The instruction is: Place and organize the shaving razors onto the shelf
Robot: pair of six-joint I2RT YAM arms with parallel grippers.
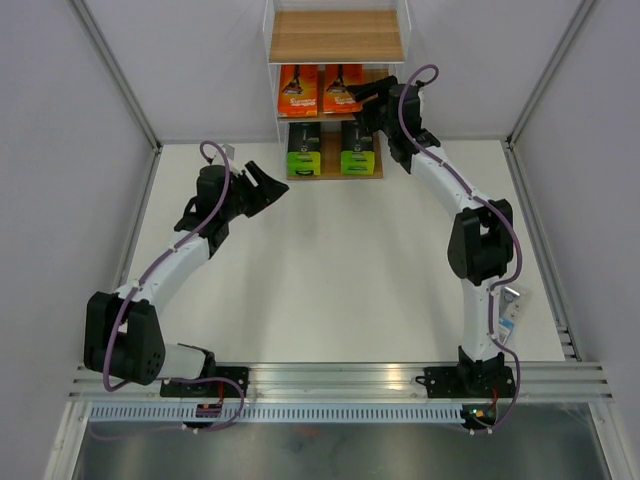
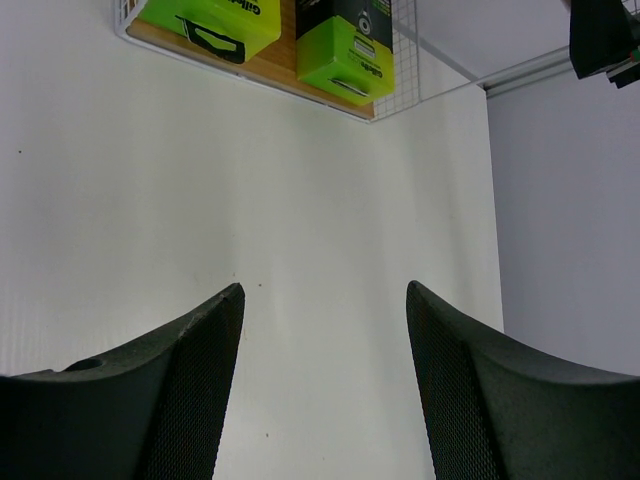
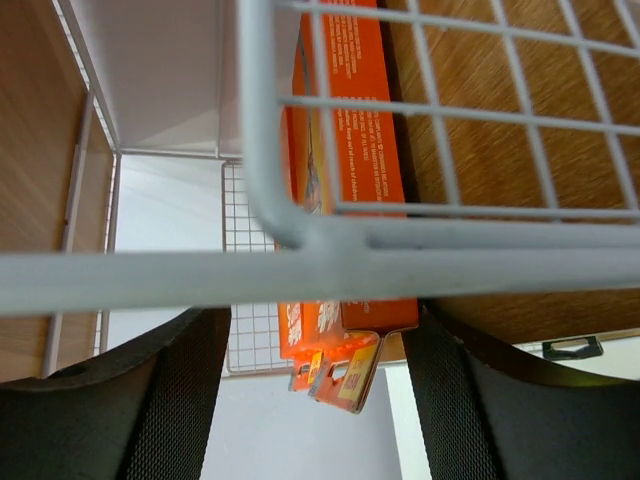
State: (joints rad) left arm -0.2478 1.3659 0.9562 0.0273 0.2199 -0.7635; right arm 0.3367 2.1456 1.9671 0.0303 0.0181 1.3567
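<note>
We see the shelf only in part: its wire crosses the right wrist view, cutting off the orange pack ahead of the right gripper, spread wide; contact we cannot tell. The left gripper, also wide, holds nothing above the counter, green packs cropped far ahead.
</note>
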